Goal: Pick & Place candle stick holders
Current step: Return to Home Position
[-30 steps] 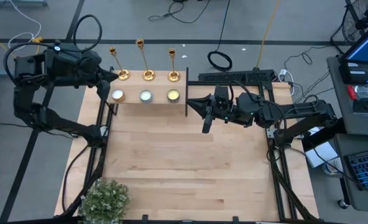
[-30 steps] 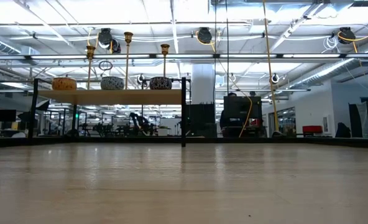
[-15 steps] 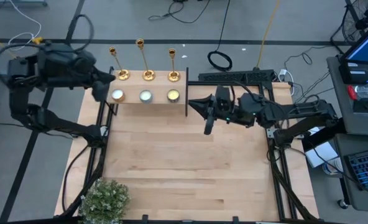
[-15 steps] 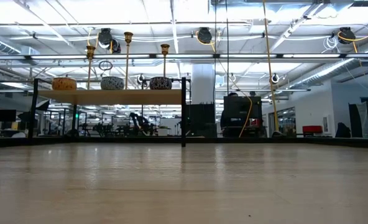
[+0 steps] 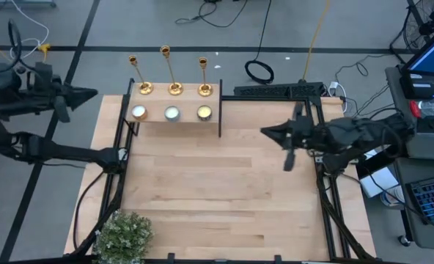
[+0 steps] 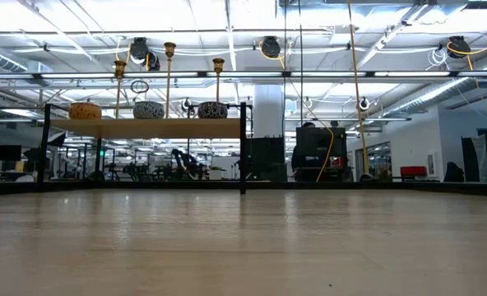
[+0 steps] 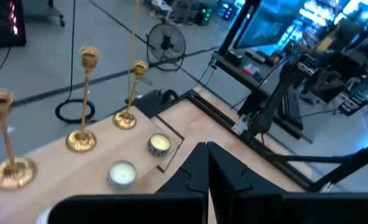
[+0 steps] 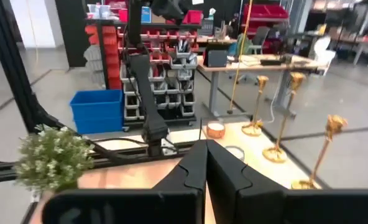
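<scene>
Three gold candle stick holders [image 5: 169, 73] stand upright on their round bases in a row on a raised wooden shelf [image 6: 145, 127] at the table's far left. They also show in the low view [image 6: 169, 74], the left wrist view [image 7: 84, 102] and the right wrist view [image 8: 283, 118]. My left gripper [image 5: 92, 93] is shut and empty, off the table's left edge, pointing toward them. My right gripper [image 5: 265, 132] is shut and empty over the table's right part. Its shut fingers show in its wrist view [image 8: 204, 144], and the left gripper's in its own [image 7: 207, 146].
Three round tealight candles [image 5: 172, 113] sit in a row on the shelf in front of the candlesticks. A black frame post [image 5: 220, 110] stands at the shelf's right end. A small green plant [image 5: 122, 235] stands at the table's near left corner. Bare wood [image 5: 217, 191] spans the middle.
My left gripper has drawn back from beside the leftmost candlestick toward the table's left edge and now lies beyond it. My right gripper has drawn back from the shelf's right end toward the table's right edge. The candlesticks have stayed in place.
</scene>
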